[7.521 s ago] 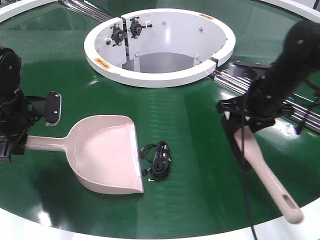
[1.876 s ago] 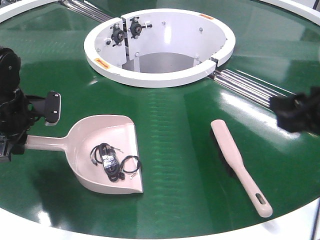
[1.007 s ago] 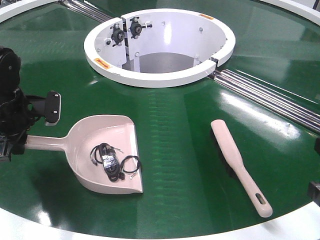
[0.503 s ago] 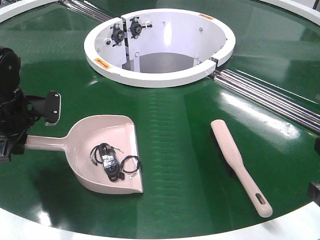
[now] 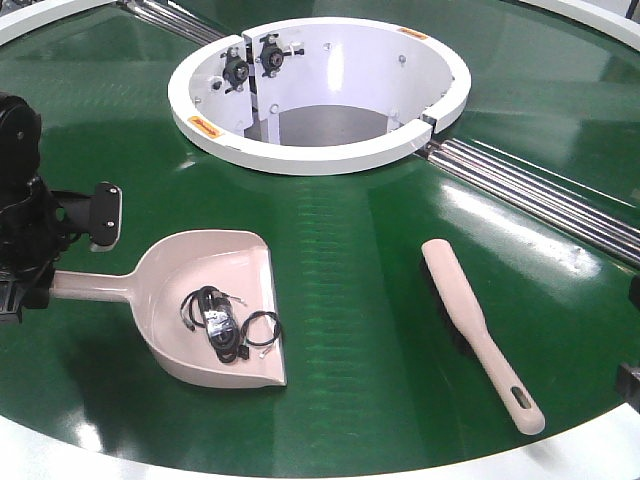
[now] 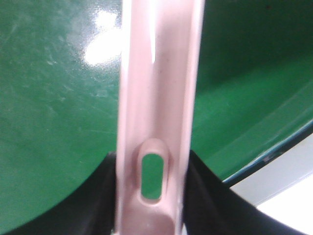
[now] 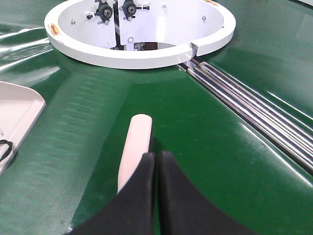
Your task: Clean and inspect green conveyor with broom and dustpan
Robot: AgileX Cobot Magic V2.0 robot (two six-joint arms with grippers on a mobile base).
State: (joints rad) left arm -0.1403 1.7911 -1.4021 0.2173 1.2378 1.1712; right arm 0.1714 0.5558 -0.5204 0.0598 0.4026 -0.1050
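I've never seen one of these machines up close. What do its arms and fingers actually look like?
The left arm is matte black and chunky, built from jointed blocks, and carries a flat black pad with a pale grey face. The right gripper ends in two smooth black fingers tapering to rounded tips. No labels or markings are visible on either.
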